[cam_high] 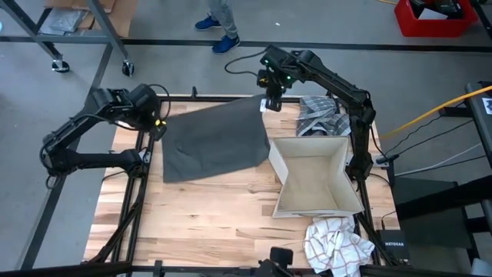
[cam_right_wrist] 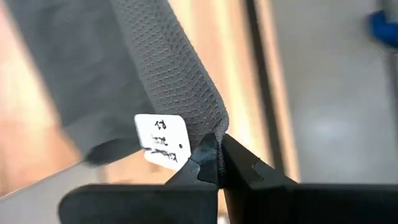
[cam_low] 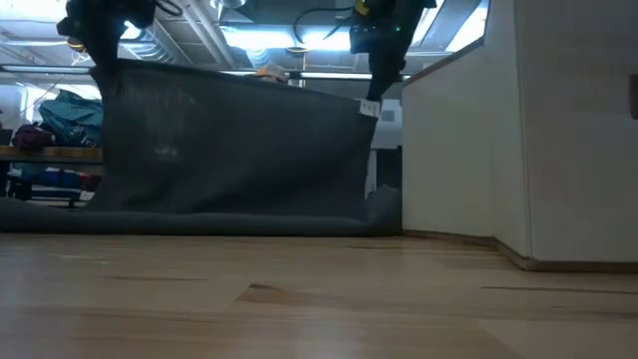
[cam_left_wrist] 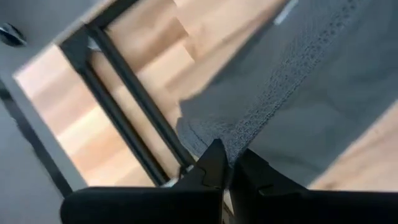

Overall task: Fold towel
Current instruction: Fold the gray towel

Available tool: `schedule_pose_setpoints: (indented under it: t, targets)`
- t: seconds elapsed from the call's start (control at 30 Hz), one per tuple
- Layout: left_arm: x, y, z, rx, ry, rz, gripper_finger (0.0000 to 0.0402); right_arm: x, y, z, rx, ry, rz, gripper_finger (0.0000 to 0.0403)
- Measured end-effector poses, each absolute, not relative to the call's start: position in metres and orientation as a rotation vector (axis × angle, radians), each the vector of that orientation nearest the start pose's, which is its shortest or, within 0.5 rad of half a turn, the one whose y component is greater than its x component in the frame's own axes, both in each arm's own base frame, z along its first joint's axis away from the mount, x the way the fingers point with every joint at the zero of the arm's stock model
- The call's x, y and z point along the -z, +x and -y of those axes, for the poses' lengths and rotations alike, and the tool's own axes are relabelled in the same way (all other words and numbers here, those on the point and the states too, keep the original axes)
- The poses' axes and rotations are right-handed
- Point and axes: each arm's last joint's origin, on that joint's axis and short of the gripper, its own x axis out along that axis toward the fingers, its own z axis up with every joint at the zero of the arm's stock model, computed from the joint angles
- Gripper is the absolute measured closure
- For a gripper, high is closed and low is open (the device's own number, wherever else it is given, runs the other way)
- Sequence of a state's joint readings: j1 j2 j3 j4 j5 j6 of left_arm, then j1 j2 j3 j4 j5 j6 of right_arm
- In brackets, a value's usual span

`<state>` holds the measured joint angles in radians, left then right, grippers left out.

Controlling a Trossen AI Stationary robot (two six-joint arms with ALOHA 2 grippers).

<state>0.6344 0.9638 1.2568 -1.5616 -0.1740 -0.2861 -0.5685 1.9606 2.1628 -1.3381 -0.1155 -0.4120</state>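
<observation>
Holding towel [cam_high: 215, 142] taut by two corners, both jaws pinched shut on it; hanging cloth hiding room behind (tag [cam_right_wrist: 163, 141] unreadable), lower edge trailing on worktop [cam_high: 207, 215].

Grey floor [cam_high: 323, 23] runs past the far table edge, beyond the claws. A person's blue shoes [cam_high: 217, 35] stand there, between the two claws. A red crate [cam_high: 432, 17] sits far off beyond the right claw. Ceiling lights [cam_low: 269, 38] glow overhead, cluttered shelves [cam_low: 45, 130] behind the left claw.
</observation>
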Motion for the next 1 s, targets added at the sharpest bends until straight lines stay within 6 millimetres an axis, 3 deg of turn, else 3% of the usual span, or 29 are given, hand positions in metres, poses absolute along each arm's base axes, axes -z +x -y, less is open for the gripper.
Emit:
schedule_pose_setpoints:
  t: [0.17,0.77,0.87,1.0]
  targets:
    - [-0.346,0.095,-0.068,-0.771,-0.608,-1.2,0.0401,-0.365,0.332,0.189,0.065,0.084,-1.168,0.0398]
    - [-0.318,0.115,-0.026,-0.489,-0.789,-1.345,0.0401,-0.362,0.351,0.12,-0.125,0.021,-1.277,0.0398]
    - [-0.313,0.119,-0.018,-0.472,-0.789,-1.364,0.0401,-0.354,0.353,0.111,-0.154,0.02,-1.315,0.0398]
    - [-0.304,0.125,-0.01,-0.43,-0.762,-1.365,0.0401,-0.33,0.358,0.105,-0.185,0.029,-1.379,0.0398]
